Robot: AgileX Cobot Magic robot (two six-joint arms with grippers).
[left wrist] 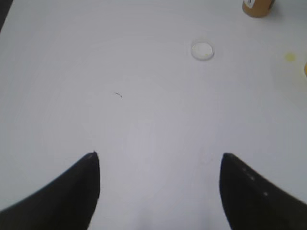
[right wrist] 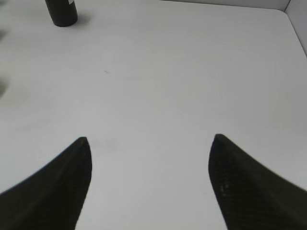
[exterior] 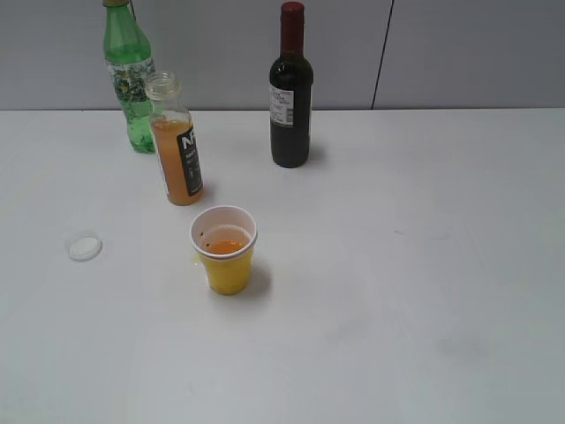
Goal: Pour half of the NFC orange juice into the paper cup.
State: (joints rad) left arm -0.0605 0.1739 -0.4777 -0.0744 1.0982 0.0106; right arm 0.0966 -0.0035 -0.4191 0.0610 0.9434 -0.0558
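Exterior view: NFC orange juice [exterior: 179, 150] upright, uncapped, w/ cap [exterior: 84, 246] aside on tabletop [exterior: 424, 291]. Paper cup [exterior: 224, 249] just in front holds juice, so pour looks done. Left gripper [left wrist: 160, 191] & right gripper [right wrist: 148, 184] spread, empty, well apart from both.

left gripper [left wrist: 159, 155], two matte black fingers [left wrist: 72, 191], broad at base, tapering to curved points, faint pale specks on one inner edge, right gripper [right wrist: 149, 138], same black tapered pair, slight woven sheen, no cables, screws or markings visible
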